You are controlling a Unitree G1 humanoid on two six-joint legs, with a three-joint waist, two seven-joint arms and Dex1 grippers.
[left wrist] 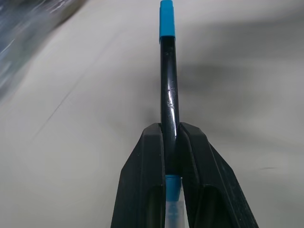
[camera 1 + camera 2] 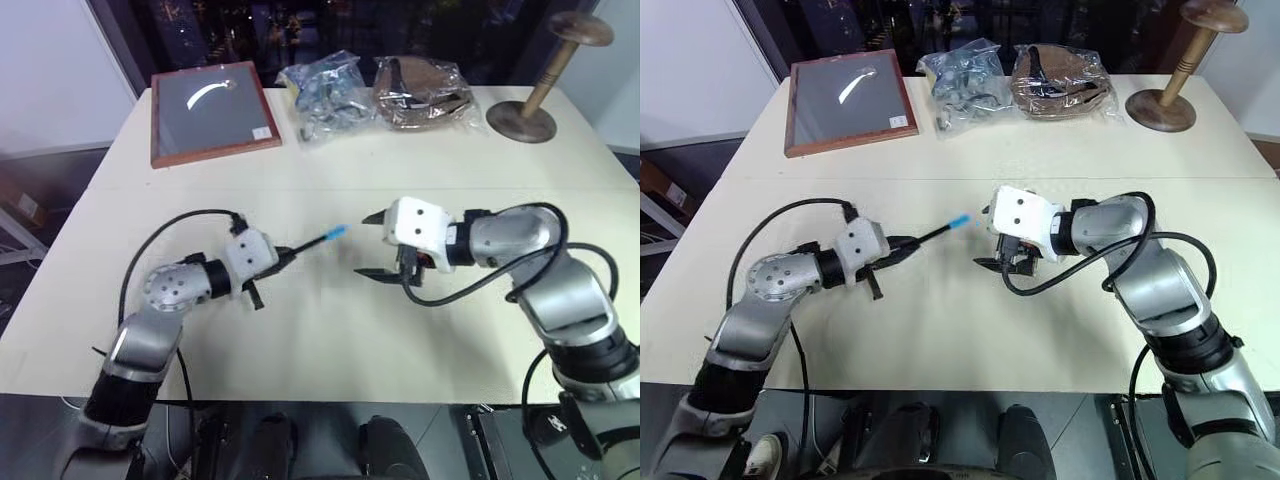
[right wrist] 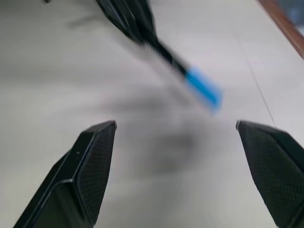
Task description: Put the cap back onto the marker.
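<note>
Cap's on, looks basically done

Left gripper (image 2: 283,256) is clamped on the marker (image 1: 169,102) above the table (image 2: 330,340), cap (image 2: 335,233) on its far end. Right gripper (image 3: 183,137) is wide open, empty, just beside it. Next I'd guess: check it's seated.

The marker (image 1: 169,90) in my left hand (image 2: 272,262) is glossy black, its cap (image 1: 166,19) bright blue (a second blue band shows between my black fingers (image 1: 142,185)). My right hand (image 2: 378,245) has black fingers too, on a white housing. The worktop (image 2: 330,330) is plain cream.
</note>
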